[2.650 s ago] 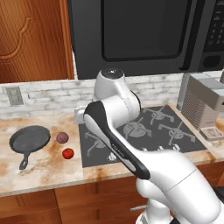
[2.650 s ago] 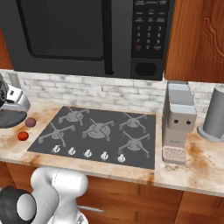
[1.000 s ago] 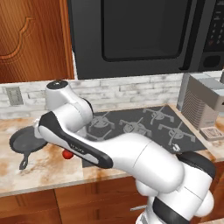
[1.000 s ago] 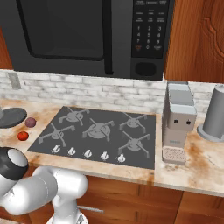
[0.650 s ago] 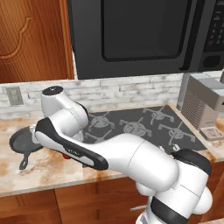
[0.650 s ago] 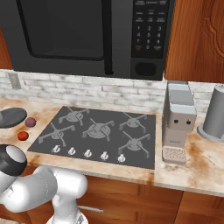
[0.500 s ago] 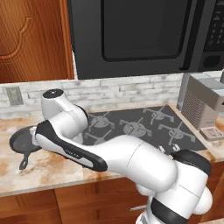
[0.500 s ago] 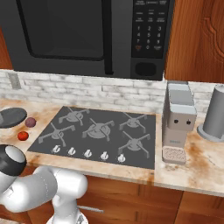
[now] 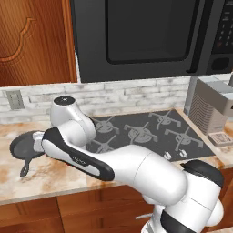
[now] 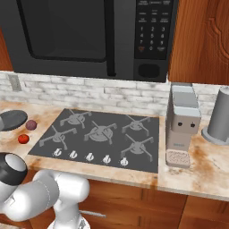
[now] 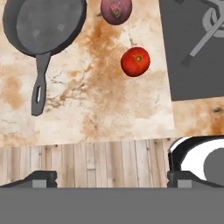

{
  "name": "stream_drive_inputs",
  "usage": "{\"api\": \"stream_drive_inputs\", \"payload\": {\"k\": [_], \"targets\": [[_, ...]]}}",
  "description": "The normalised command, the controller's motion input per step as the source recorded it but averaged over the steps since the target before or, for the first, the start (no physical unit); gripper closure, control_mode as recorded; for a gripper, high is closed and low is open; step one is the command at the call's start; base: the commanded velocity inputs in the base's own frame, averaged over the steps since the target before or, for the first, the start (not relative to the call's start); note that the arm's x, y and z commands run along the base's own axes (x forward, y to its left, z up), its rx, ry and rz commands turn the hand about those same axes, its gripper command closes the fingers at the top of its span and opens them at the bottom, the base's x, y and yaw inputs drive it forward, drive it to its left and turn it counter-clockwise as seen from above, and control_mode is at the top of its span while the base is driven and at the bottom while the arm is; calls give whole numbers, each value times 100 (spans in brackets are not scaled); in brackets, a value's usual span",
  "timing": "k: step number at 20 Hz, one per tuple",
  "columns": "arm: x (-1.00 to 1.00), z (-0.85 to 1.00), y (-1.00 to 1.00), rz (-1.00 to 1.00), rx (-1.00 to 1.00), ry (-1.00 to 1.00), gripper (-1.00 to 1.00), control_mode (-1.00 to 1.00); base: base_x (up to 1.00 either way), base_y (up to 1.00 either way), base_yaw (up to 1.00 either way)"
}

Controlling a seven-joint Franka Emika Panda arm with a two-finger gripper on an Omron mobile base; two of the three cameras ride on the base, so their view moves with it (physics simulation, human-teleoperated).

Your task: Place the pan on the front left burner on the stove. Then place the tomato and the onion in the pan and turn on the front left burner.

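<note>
The dark pan [image 11: 43, 24] lies on the marble counter left of the stove [image 11: 194, 52], its handle [image 11: 38, 87] pointing at the counter's front edge. The red tomato [image 11: 135, 61] and the purple-maroon onion [image 11: 116, 9] rest between pan and stove. My gripper [image 11: 112, 180] hangs above the counter's front edge, open, with nothing between its fingers. From the right base camera, the pan [image 10: 11, 120], onion [image 10: 31, 125] and tomato [image 10: 23, 139] sit left of the front left burner [image 10: 56, 134]. In the left base view my arm hides both balls, and the pan [image 9: 22, 145] shows.
A grey coffee machine [image 10: 181, 125] stands right of the stove [image 10: 98, 134], with a grey canister [image 10: 219, 117] beyond it. A row of small knobs [image 10: 89, 156] lines the stove's front. A black microwave [image 9: 136, 36] hangs overhead. Wooden floor [image 11: 105, 162] lies below the counter edge.
The arm has swung further left and lower over the counter, and it now covers the tomato in the left base view. The gripper has stayed open. The pan and both balls have not moved.
</note>
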Motion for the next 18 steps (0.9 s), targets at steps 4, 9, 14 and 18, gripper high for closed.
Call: {"api": "stream_drive_inputs", "payload": {"k": [4, 9, 14, 18], "targets": [[0, 0, 23, 0, -1, 0, -100, -100, 0, 0, 0], [0, 0, 15, 0, -4, 0, -100, -100, 0, 0, 0], [0, -1, 7, 1, -1, 0, -100, -100, 0, 0, 0], [11, -8, 7, 5, 0, 0, -100, -100, 0, 0, 0]]}}
